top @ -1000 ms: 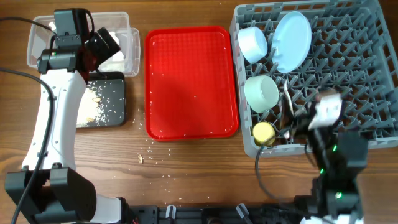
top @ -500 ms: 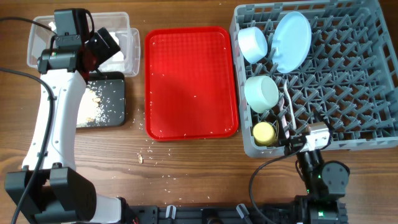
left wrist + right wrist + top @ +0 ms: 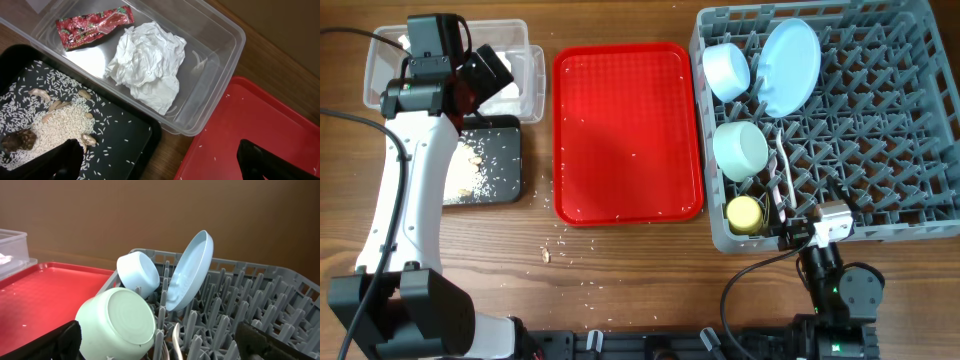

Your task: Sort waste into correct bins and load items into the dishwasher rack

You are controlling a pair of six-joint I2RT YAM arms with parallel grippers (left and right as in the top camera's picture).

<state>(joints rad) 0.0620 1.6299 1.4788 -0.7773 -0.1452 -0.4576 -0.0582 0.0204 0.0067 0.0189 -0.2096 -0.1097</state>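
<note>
The crumpled white napkin [image 3: 145,65] and red wrapper [image 3: 92,25] lie in the clear tub [image 3: 220,35]. Rice scraps [image 3: 55,125] lie in the black tray [image 3: 125,145]. My left gripper [image 3: 160,165] hangs open and empty above the tub and tray [image 3: 480,75]. The grey rack [image 3: 880,130] holds the blue plate [image 3: 788,65], two bowls [image 3: 725,70] [image 3: 740,150], the yellow cup [image 3: 745,213] and the white spoon and fork [image 3: 782,175]. My right gripper [image 3: 165,347] is open and empty at the rack's front edge [image 3: 810,232], facing the mint bowl [image 3: 120,320].
The flat red tray [image 3: 625,130] lies between the bins and the rack, with a few rice grains on it. Loose rice bits [image 3: 560,245] are scattered on the wooden table in front of the red tray.
My right arm has drawn back from above the rack's front rows to the rack's front edge. The left arm has not moved.
</note>
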